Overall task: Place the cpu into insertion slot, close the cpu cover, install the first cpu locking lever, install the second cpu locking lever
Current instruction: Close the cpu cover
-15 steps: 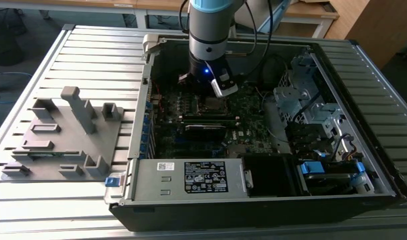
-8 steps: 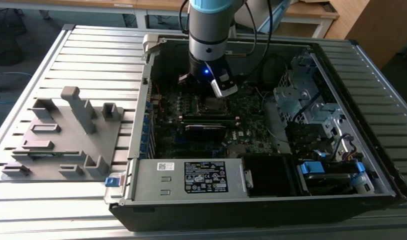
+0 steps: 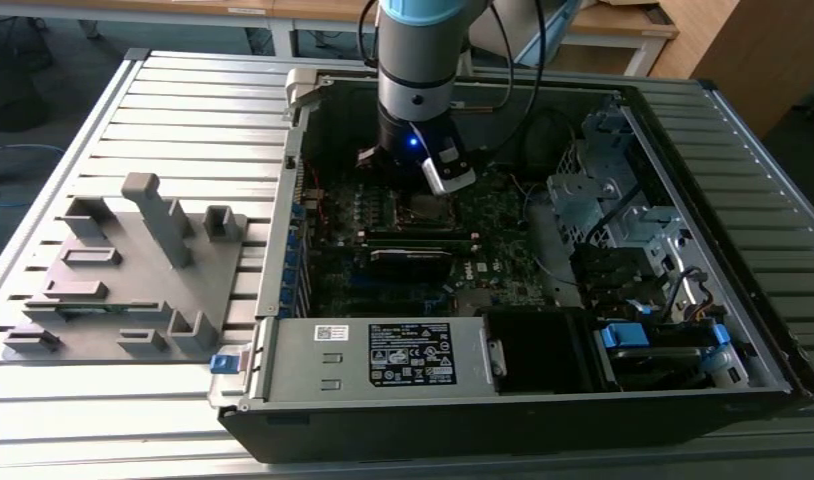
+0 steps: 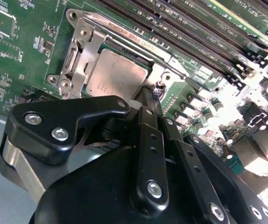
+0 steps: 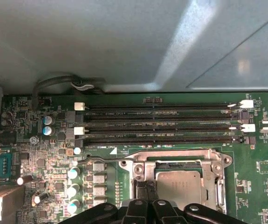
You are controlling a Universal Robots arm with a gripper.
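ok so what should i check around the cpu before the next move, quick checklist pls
1. cpu seated: ok. It lies flat in both wrist views, framed by the cover.
2. cover down: ok. The frame lies flat around the cpu.
3. lever latched: cannot tell. A rod lies low beside the cover, but whether it is hooked does not show.
4. gripper placed: ok. Its tip is at a corner of the cover.
5. memory slots apart from the gripper: ok.
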